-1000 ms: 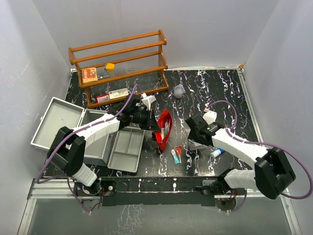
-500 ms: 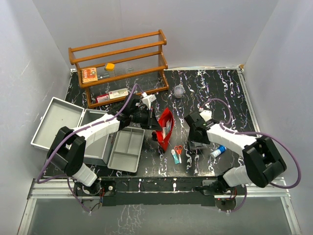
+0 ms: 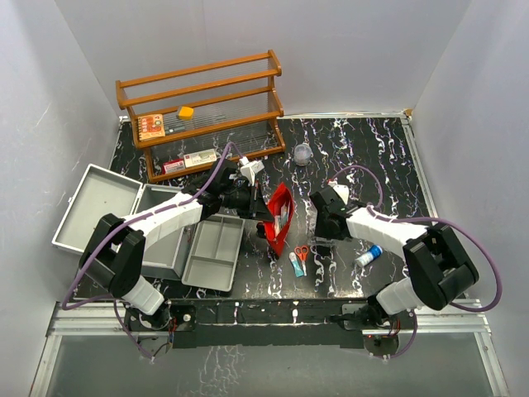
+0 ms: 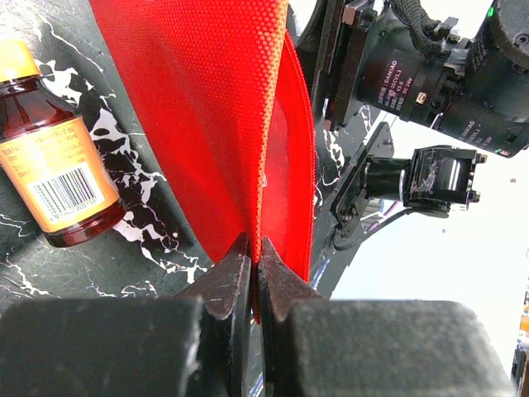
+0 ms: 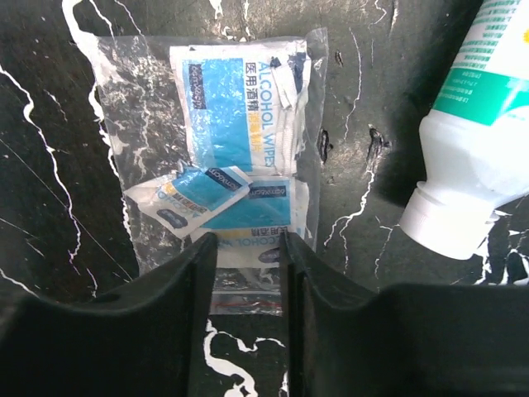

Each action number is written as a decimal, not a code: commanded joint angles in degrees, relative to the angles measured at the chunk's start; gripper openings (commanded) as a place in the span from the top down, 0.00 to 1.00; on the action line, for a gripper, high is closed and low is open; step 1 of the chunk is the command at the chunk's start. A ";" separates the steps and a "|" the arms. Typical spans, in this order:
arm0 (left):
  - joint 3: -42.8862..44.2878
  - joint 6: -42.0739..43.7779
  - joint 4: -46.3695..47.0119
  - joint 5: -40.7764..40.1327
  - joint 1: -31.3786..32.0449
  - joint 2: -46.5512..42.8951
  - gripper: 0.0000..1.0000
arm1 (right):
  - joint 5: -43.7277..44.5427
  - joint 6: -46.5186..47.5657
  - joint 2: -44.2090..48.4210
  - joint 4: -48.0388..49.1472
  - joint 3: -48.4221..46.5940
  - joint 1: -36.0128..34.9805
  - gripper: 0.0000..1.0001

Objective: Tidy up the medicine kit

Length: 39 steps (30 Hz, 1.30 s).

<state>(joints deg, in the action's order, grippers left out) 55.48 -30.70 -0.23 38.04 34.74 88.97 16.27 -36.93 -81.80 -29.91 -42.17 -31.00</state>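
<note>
The left gripper is clenched on the edge of a red pouch. The right gripper straddles a clear bag of wipes; whether it grips I cannot tell. At the left of the top view, the medicine kit lies open on the worktop. Its long axis runs roughly top to bottom, and its lid is laid back toward the upper left.

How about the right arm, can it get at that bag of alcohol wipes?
Probably yes. The right gripper hangs right over the bag of alcohol wipes, fingers apart above its near end. The white bottle lies off to the side, clear of the bag, so nothing seems in the way.
</note>
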 commanded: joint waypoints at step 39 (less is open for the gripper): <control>2.84 2.22 -2.49 -1.02 0.35 -0.34 1.00 | 2.94 -1.28 5.43 1.53 -2.16 0.31 0.48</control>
<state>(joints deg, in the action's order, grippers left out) 56.31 -29.56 -2.26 36.01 34.74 89.41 16.75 -39.24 -74.76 -29.06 -41.36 -30.96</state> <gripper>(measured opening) 0.012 0.467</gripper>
